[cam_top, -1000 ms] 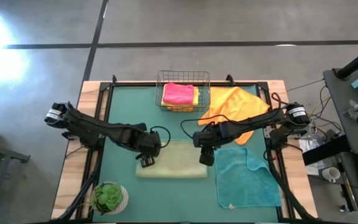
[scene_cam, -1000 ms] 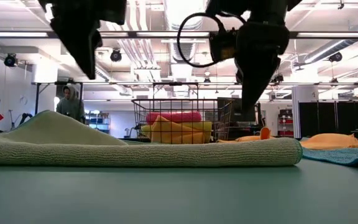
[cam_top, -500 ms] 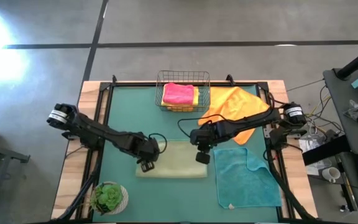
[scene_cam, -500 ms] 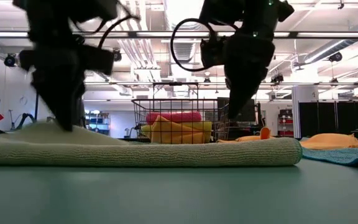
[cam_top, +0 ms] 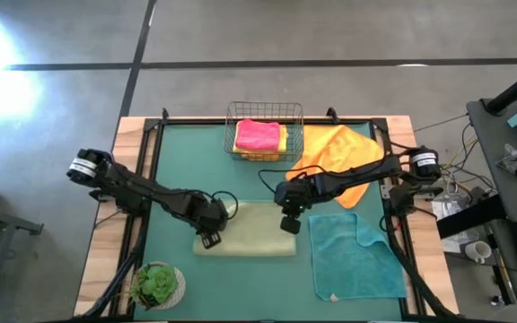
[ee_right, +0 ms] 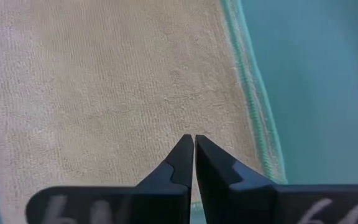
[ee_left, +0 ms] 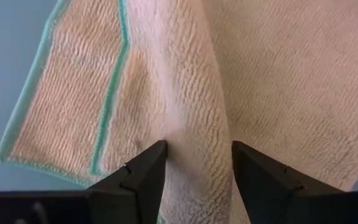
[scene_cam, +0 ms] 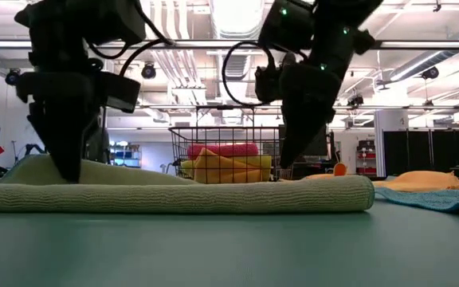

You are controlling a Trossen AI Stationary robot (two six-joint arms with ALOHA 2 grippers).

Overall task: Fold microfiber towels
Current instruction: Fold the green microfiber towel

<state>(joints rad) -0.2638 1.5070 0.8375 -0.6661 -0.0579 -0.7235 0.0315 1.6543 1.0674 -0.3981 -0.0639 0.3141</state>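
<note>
The sage towel point(cam_top: 246, 230) lies folded into a long strip at the mat's point(cam_top: 169, 179) centre, just toward 6 o'clock of the basket point(cam_top: 265, 131), which holds a pink towel point(cam_top: 257, 135) on a yellow one. An orange towel point(cam_top: 339, 152) sprawls at 3 o'clock of the basket; the teal towel point(cam_top: 353, 256) lies flat toward 4 o'clock of the strip.

The cloth looks light, limp and grippy (its ribbed pile shows in both wrist views), so it should drape rather than hold shape; a pinch at an end or hemmed corner, taking all layers, seems the surest hold.

The left gripper point(cam_top: 210, 235) points down on the strip's 9 o'clock end, its fingers point(ee_left: 143, 177) apart and straddling a raised ridge of cloth. The right gripper point(cam_top: 289, 222) points down at the 3 o'clock end, arm reaching in from the table's right edge, fingertips pressed together against the towel's surface near its teal hem; whether any cloth is caught between them cannot be told
</note>
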